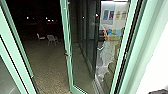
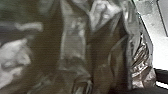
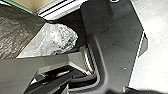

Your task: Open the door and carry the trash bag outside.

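I'd roll slowly past the open door (image 1: 67, 40), steering the trash bag (image 2: 75, 45), on its near side, clear of its edge, though I can't tell either gripper's state.

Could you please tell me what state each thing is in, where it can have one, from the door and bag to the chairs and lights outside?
Door: open.
Bag: creased and crumpled.
Chairs: upright, outdoors.
Lights: lit, far off in the dark.
Posters: hung up, reflected in glass.
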